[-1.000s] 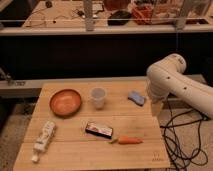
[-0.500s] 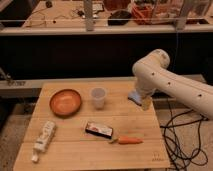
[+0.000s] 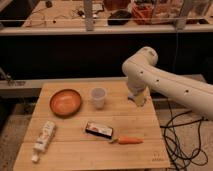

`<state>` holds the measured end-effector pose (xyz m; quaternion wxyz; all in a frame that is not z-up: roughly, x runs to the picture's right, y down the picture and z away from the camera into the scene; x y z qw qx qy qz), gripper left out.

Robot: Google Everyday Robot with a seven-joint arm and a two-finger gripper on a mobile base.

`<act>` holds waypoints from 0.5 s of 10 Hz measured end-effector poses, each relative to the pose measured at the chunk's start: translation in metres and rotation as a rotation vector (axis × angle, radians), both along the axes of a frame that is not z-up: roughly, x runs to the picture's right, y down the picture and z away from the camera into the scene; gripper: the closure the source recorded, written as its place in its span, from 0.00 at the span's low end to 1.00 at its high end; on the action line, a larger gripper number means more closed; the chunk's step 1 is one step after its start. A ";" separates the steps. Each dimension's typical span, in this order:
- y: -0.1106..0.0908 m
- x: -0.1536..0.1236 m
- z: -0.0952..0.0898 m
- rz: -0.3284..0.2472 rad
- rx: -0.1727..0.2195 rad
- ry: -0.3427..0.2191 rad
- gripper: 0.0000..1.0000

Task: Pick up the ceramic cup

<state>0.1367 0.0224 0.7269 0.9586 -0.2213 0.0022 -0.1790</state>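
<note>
Gripper (image 3: pixel 138 99) hangs high over the table's (image 3: pixel 75 156) right rear, half hidden by its arm; we cannot tell its opening. Ceramic cup (image 3: pixel 98 97) stands free beside the bowl (image 3: pixel 65 102). Dark packet's (image 3: pixel 98 130) lettering unreadable.

Gripper (image 3: pixel 138 98) high beneath bent arm (image 3: pixel 170 84)

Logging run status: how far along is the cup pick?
Done: nothing yet; the cup stands upright on the table beside the bowl, untouched. In hand: the gripper hangs high over the table, off to the cup's right in the view and apart from it. Left: reach the cup, grasp it, lift.
</note>
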 end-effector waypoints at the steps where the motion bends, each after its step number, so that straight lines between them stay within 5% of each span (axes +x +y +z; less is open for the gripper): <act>1: -0.002 -0.005 0.001 -0.018 0.004 -0.010 0.20; 5: -0.010 -0.031 0.010 -0.088 0.017 -0.058 0.20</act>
